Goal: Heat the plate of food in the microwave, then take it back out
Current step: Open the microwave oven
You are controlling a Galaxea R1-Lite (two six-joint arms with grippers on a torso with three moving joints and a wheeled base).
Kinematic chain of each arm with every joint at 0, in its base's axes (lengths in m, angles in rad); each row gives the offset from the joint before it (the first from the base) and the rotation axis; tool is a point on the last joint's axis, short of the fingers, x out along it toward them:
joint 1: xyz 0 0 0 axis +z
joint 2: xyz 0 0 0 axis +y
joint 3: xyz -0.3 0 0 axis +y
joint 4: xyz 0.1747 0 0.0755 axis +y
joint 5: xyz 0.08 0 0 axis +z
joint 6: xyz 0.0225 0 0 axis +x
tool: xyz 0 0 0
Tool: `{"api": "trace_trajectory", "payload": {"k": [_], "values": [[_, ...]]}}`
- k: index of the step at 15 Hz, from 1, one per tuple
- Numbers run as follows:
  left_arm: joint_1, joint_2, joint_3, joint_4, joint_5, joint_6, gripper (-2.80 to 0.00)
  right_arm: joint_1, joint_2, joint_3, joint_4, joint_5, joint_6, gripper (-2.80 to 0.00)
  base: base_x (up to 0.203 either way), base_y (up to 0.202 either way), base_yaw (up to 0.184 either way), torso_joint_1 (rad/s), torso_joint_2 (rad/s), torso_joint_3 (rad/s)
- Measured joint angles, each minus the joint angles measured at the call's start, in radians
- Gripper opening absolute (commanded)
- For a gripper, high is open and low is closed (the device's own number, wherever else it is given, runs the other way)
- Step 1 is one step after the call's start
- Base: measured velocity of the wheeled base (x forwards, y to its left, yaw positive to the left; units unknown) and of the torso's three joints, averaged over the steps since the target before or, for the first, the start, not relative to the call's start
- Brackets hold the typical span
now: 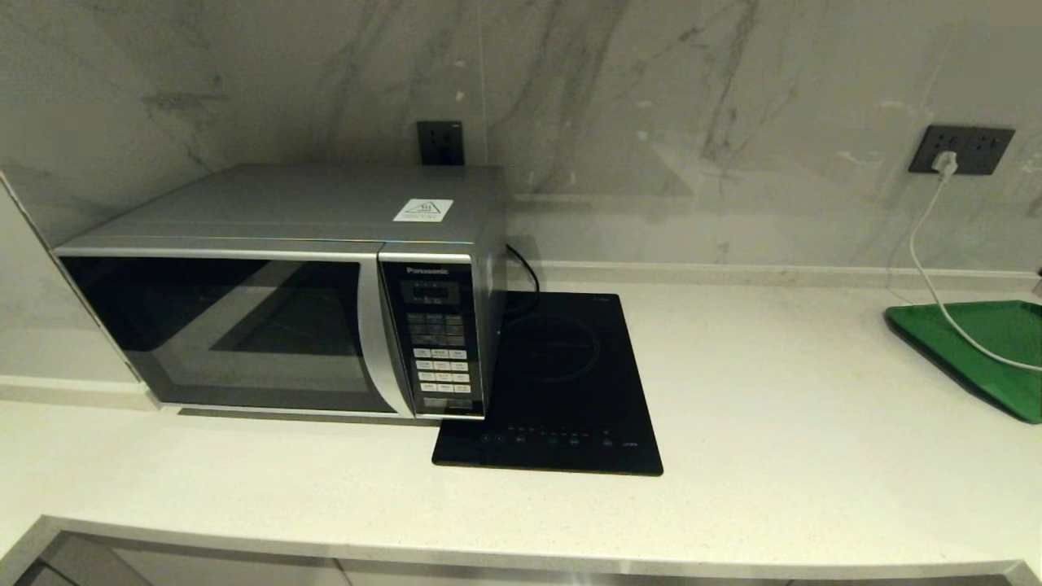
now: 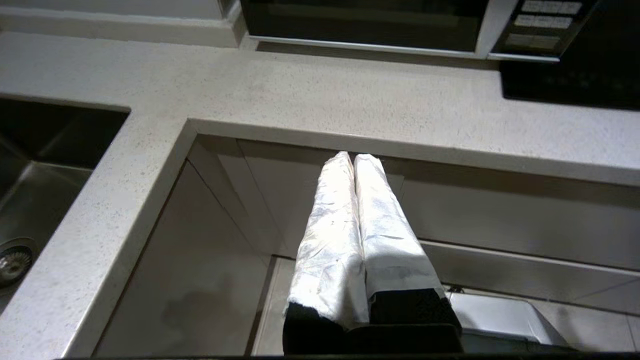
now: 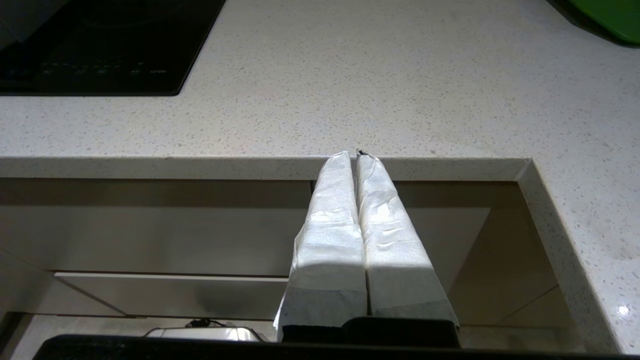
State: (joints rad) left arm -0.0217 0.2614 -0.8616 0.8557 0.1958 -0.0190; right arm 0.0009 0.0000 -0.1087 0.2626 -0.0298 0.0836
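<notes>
A pale speckled countertop (image 1: 773, 423) holds a flat black glass cooktop (image 1: 553, 391) near its middle and a green tray (image 1: 989, 346) at the far right, crossed by a white cable (image 1: 928, 277) plugged into a dark wall socket (image 1: 962, 149).

Colours I see, quick pass.
Silver-grey microwave (image 1: 277, 244), dark glass door; black cooktop (image 1: 562, 391); green tray (image 1: 989, 342); speckled off-white surface (image 1: 773, 456); grey-veined marble wall (image 1: 651, 106).

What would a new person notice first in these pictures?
First the big silver microwave, door closed, at the left of the pale counter, with the black cooktop touching its right side. A green tray lies far right. Both hands, left hand and right hand, hang shut below the counter edge.
</notes>
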Motion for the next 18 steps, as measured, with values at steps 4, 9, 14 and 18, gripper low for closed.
{"api": "trace_trajectory", "payload": {"k": [4,9,14,18], "values": [[0.017,-0.154,0.216,-0.154,-0.173,0.033,-2.8,0.0,0.0,0.0,0.0,0.0,0.0,-2.8,0.0,0.0,0.0,0.0,0.0,0.0],[0.02,-0.242,0.709,-0.698,-0.303,0.06,-2.8,0.0,0.0,0.0,0.0,0.0,0.0,-2.8,0.0,0.0,0.0,0.0,0.0,0.0],[0.02,-0.26,0.851,-0.908,-0.187,0.177,-2.8,0.0,0.0,0.0,0.0,0.0,0.0,-2.8,0.0,0.0,0.0,0.0,0.0,0.0],[0.02,-0.262,0.857,-0.854,-0.235,0.125,-2.8,0.0,0.0,0.0,0.0,0.0,0.0,-2.8,0.0,0.0,0.0,0.0,0.0,0.0]]}}
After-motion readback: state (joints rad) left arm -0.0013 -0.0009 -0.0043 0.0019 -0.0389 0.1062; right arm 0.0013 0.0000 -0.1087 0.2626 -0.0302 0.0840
